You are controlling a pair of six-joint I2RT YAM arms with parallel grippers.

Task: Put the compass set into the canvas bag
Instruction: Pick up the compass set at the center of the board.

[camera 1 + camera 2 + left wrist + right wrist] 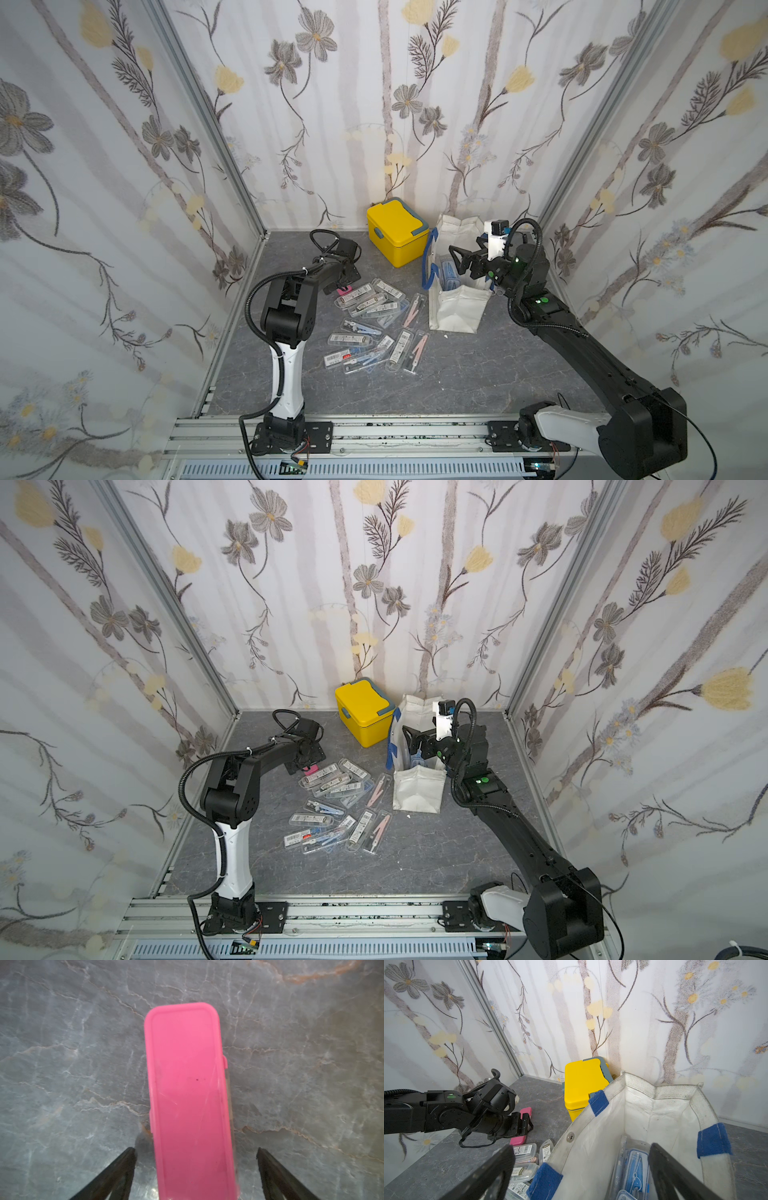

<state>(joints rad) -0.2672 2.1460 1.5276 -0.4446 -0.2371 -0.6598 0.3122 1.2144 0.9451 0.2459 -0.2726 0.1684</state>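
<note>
Left end effector (195, 1151), jaws open and straddling a pink case (187, 1084) without touching it. Only the left wrist view shows this gap, since in both top views the arm hides all but a sliver of the case. Right end effector (581, 1147), jaws wide and empty, hangs over the mouth of the canvas bag (654, 1088). The right wrist view reveals blue compass sets (636, 1167) inside. A good many clear-cased sets (374, 324) lie scattered on the tabletop (478, 374) beside the bag, so most of the task appears left.
</note>
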